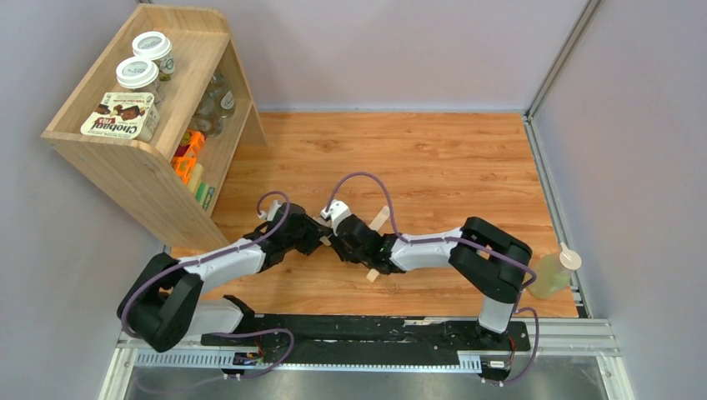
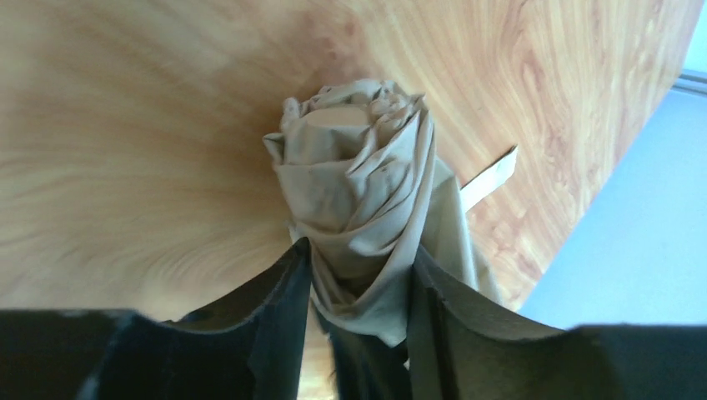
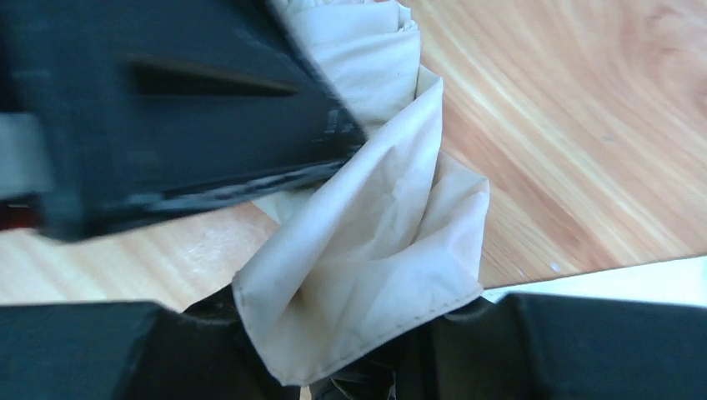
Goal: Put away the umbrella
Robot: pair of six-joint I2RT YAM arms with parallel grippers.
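Observation:
The umbrella (image 1: 380, 220) lies mid-table, mostly hidden under both grippers; only pale beige ends stick out in the top view. In the left wrist view its folded peach-beige canopy (image 2: 358, 179) is a bundled roll standing up between my black fingers (image 2: 279, 312), and a flat beige strap (image 2: 492, 175) juts out to the right. My left gripper (image 2: 358, 292) is partly open around the canopy. My right gripper (image 3: 358, 333) is shut on a fold of canopy fabric (image 3: 375, 242), with the left gripper's black body (image 3: 167, 92) close above it. The shaft is hidden, but the handle's pale end shows.
A wooden shelf (image 1: 142, 158) stands at the back left with two lidded jars (image 1: 137, 75), a Chobani box (image 1: 121, 115) on top and items inside. A bottle of yellowish liquid (image 1: 552, 275) stands at the table's right edge. Grey walls close in the sides.

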